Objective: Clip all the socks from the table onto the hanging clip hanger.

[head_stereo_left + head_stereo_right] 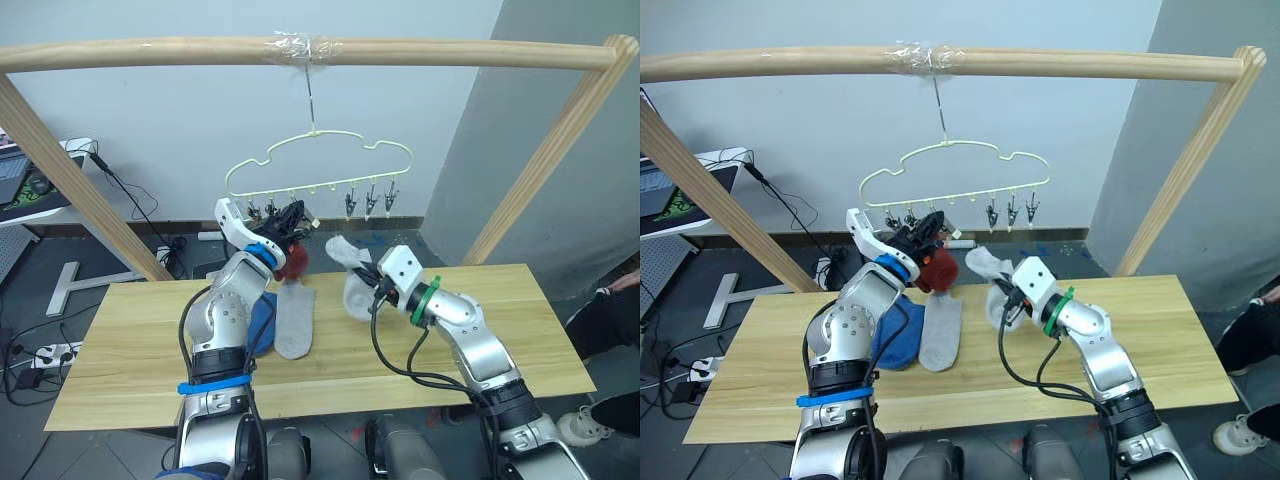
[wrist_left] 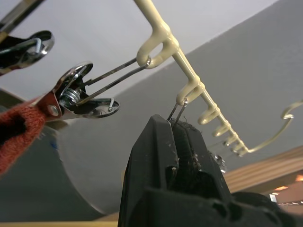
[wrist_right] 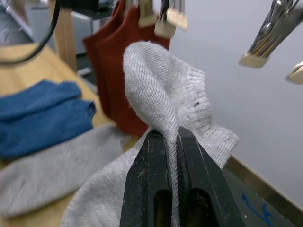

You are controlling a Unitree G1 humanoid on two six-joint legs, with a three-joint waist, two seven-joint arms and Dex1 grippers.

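Pale grey walls back a light wood table (image 1: 480,330) w/ a thick wooden pole frame (image 1: 150,52) over it. From the top pole, taped at mid-span, hangs a thin yellow-green clip hanger (image 1: 320,165) w/ small metal clips along its bottom bar.

Left gripper (image 2: 176,126) is raised to the hanger's left end, fingers pressed together on a clip (image 2: 177,111); beside it another clip (image 2: 75,97) bites a rust red sock (image 2: 19,127), so red socks (image 1: 937,268) already hang there. 3 clips (image 1: 371,202) toward the hanger's right end hang bare.

Right gripper (image 3: 173,137) is clamped on a light grey sock (image 3: 165,90), lifted off the table, just below the hanger's middle. On the table lie 1 more grey sock (image 1: 294,320) and blue socks (image 1: 898,335), touching each other.

Step in hand, as I judge it: getting the grey sock into the clip the left gripper is squeezing. Next move likely needs the sock's cuff edge fed between that clip's jaws, then the left's release. About 2 socks look hung, so roughly a third done.

Room: cables and a power strip (image 1: 40,355) on dark floor at left, a desk edge beyond.
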